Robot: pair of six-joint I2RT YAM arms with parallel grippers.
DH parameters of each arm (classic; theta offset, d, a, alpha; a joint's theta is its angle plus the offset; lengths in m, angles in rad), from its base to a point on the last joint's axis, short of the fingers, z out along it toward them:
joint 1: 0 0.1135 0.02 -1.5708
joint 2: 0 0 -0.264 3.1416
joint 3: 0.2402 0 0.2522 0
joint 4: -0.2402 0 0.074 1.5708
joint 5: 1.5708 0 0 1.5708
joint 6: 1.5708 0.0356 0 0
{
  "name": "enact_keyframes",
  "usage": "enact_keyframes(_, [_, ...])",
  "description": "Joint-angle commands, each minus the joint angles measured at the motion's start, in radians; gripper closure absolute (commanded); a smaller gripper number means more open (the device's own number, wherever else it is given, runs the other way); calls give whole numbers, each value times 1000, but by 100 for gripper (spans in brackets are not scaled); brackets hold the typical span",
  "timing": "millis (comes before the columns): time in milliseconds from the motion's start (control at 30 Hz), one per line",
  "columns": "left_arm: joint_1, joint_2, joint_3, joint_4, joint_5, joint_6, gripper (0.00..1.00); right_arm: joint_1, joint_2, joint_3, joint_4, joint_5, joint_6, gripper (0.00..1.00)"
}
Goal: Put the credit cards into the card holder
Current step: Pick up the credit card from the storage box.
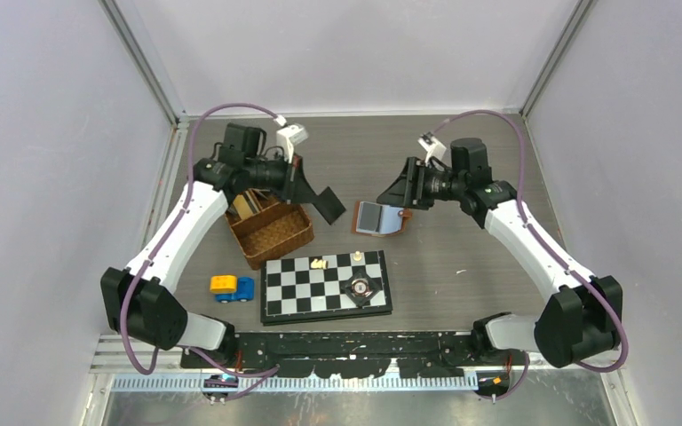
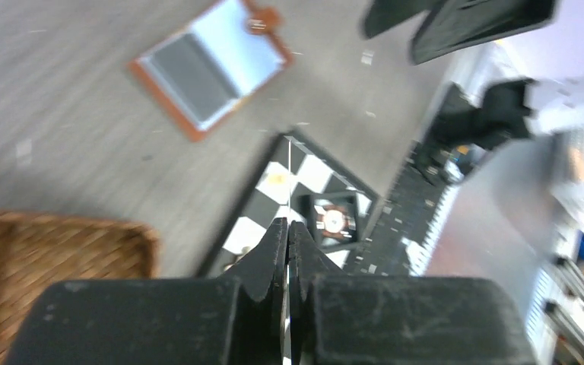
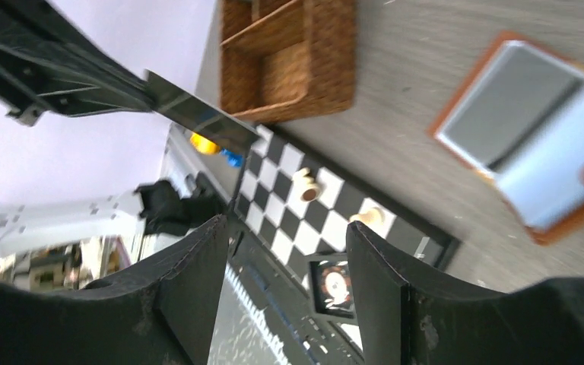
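The card holder [image 1: 382,218] lies open on the table, tan-brown with a pale inside and a snap tab; it also shows in the left wrist view [image 2: 209,68] and the right wrist view [image 3: 525,144]. A grey card [image 1: 371,216] lies in its left half. My left gripper [image 1: 315,193] is shut on a credit card [image 3: 198,114] and holds it in the air to the left of the holder. In the left wrist view the card [image 2: 290,182] shows edge-on between the shut fingers of the left gripper [image 2: 289,228]. My right gripper [image 1: 401,191] is open and empty, just behind the holder; it also shows in its own view [image 3: 285,228].
A wicker basket [image 1: 271,231] stands below the left gripper. A chessboard [image 1: 324,284] with a few pieces and a small dark framed item [image 1: 360,288] lies in front of the holder. A yellow and blue toy truck [image 1: 231,287] sits left of the board.
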Motion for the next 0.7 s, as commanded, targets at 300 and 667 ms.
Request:
enact_keyframes(300, [-114, 5, -27, 59, 404, -24, 100, 214, 77, 138, 45, -259, -44, 40])
enact_keyframes(667, [-114, -10, -84, 233, 398, -163, 37, 226, 22, 96, 174, -132, 30, 100])
